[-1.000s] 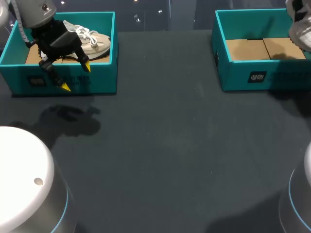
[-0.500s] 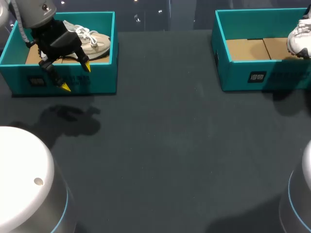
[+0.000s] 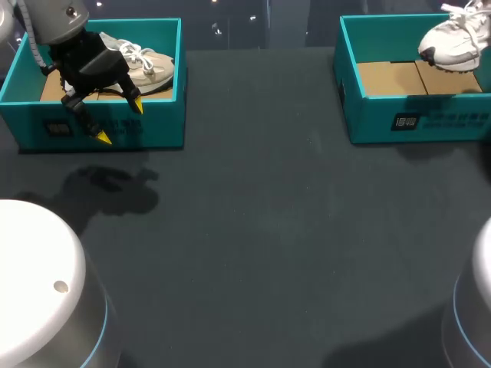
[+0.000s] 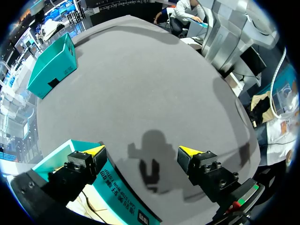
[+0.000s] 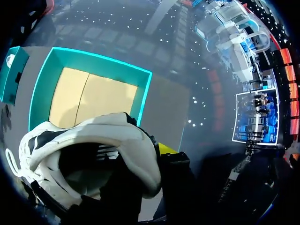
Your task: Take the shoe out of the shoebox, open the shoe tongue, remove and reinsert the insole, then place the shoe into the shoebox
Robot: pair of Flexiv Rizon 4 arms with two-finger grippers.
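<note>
A white shoe with loose laces hangs over the back right part of the right teal shoebox. In the right wrist view my right gripper is shut on the white shoe at its collar, with one yellow fingertip showing beside it. The box's cardboard floor lies below. My left gripper stands open over the front wall of the left teal shoebox, which holds a beige shoe. Nothing is between the left gripper's fingers.
Dark tabletop stretches between and in front of the two boxes. The front wall of the left box sits right under my left gripper. Round white robot bases stand at the near corners.
The white shoe has swung left from the view's right edge to a spot over the right box. My left arm has not moved.
</note>
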